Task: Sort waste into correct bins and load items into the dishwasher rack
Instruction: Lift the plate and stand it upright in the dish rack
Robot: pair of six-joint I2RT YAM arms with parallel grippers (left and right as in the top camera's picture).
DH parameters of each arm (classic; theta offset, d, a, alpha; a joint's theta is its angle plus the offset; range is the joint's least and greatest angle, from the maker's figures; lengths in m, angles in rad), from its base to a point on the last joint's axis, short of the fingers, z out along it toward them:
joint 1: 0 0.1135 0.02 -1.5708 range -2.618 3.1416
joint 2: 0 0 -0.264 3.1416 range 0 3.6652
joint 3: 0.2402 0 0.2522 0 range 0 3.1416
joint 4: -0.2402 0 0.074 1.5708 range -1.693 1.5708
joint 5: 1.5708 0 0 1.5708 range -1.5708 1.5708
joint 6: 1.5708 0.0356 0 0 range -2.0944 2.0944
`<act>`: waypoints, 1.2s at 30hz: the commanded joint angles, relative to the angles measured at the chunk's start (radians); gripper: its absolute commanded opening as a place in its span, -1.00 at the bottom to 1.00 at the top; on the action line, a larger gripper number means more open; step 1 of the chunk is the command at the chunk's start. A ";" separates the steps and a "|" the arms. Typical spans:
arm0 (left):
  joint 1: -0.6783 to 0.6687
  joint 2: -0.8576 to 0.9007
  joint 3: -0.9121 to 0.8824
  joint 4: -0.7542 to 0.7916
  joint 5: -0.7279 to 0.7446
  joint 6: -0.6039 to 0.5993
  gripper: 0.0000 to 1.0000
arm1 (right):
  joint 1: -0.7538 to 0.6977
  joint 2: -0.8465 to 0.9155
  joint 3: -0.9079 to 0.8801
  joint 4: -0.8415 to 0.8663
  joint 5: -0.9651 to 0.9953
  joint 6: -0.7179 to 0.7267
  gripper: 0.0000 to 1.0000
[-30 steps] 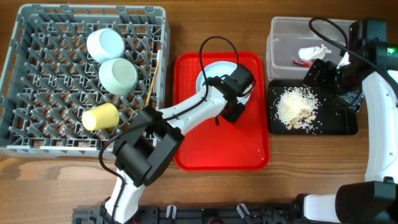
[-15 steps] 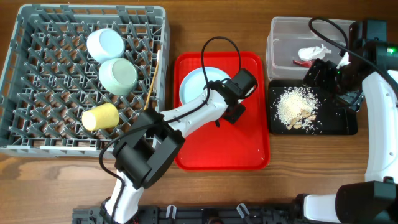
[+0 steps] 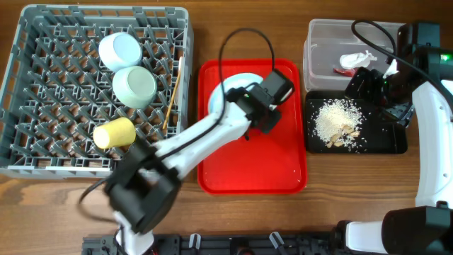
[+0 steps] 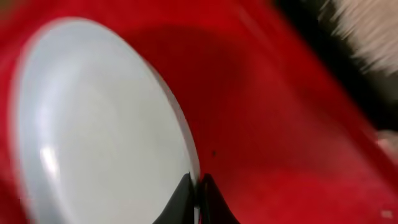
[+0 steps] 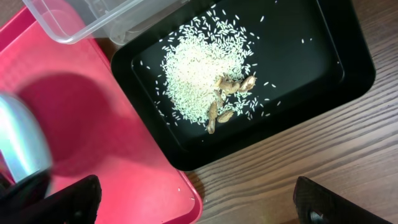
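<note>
The left gripper (image 4: 198, 186) is clenched on the rim of the pale plate (image 4: 99, 124), which is held up above the far half of the red tray (image 3: 248, 170). Just right of the red tray, the right gripper (image 5: 196, 198) hangs with its jaws spread wide and empty above the black tray (image 5: 323, 37) of rice (image 5: 199, 81).

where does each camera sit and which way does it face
overhead: above the table, looking down on dishwasher rack, red tray, left arm, right arm
left wrist: on the left arm, facing the plate rim pinched in the left tool
right wrist: on the right arm, facing down at rice in the black tray, open right tool at bottom
shared: rice in overhead and right wrist
</note>
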 commanded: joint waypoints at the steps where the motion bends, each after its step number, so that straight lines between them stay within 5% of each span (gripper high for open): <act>1: 0.048 -0.205 0.031 0.004 -0.001 -0.034 -0.92 | 0.001 -0.015 0.020 0.001 -0.015 -0.018 0.99; 5: 0.146 -0.323 0.031 0.003 0.034 -0.096 -0.92 | 0.001 -0.015 0.020 0.003 -0.015 -0.019 0.99; 14: 0.568 -0.347 0.031 0.002 0.673 -0.188 -0.92 | 0.001 -0.015 0.020 0.003 -0.015 -0.020 0.99; 20: 0.730 -0.260 0.031 0.001 0.929 -0.187 -0.92 | 0.001 -0.015 0.020 0.003 -0.015 -0.020 0.99; 30: 0.830 -0.135 0.031 0.001 0.893 -0.187 -0.92 | 0.001 -0.015 0.020 0.003 -0.015 -0.021 0.99; 31: 0.838 -0.135 0.031 0.001 0.860 -0.187 -0.68 | 0.001 -0.015 0.020 0.003 -0.015 -0.021 0.99; 34: 0.844 -0.135 0.031 0.002 0.832 -0.186 0.74 | 0.001 -0.015 0.020 0.010 -0.015 -0.021 0.99; 35: 0.844 -0.135 0.031 0.001 0.828 -0.183 1.00 | 0.001 -0.015 0.020 0.014 -0.016 -0.021 0.99; 36: 0.844 -0.139 0.031 0.001 0.805 -0.183 1.00 | 0.001 -0.015 0.020 0.016 -0.016 -0.022 1.00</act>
